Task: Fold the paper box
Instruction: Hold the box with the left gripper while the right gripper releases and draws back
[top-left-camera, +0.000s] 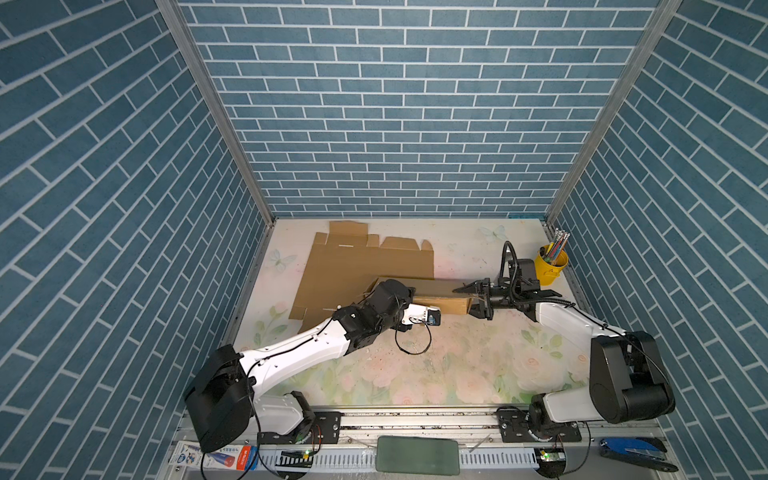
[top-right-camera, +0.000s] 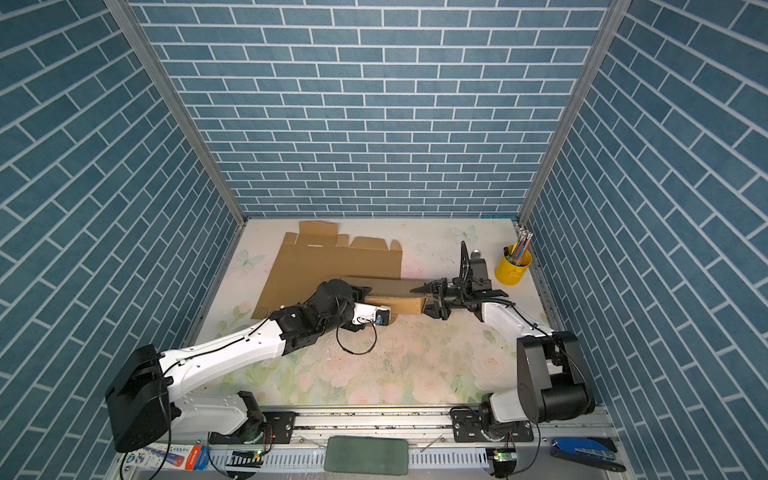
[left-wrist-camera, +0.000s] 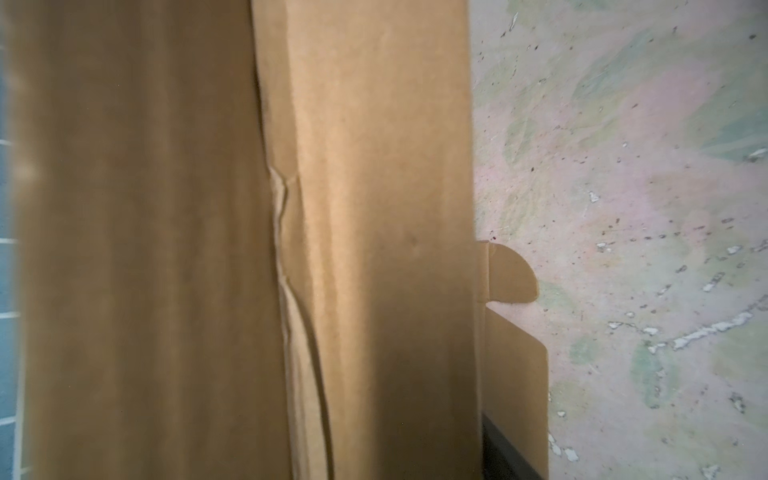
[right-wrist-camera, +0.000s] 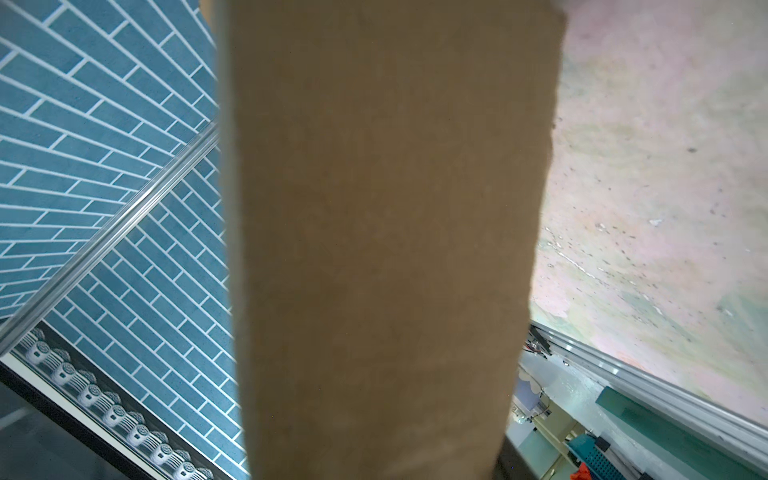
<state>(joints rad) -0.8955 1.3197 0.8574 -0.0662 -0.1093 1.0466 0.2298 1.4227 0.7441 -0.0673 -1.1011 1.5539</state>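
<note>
— Where was the paper box (top-left-camera: 365, 266)?

— Lying mostly flat on the far left part of the table (top-left-camera: 457, 365), a brown cut-out sheet. A separate long cardboard piece was held up above the table, running left to right towards the middle.

— And the right gripper (top-left-camera: 471, 300)?

— At the raised piece's right end, jaws spread, with one finger on the far side and one on the near side. The cardboard end sat between them. In the right wrist view the raised piece (right-wrist-camera: 386, 249) filled the middle, blurred, and no finger showed. I could not tell whether the pads pressed on it.

— The left gripper (top-right-camera: 360, 293)?

— Well above the table, at the raised piece's left part, mostly hidden under its own wrist in both top views. Its wrist view showed only cardboard up close and a rounded tab (left-wrist-camera: 511, 274) against the table. The jaws stood more than half open, but I could not tell whether they pinched anything.
</note>
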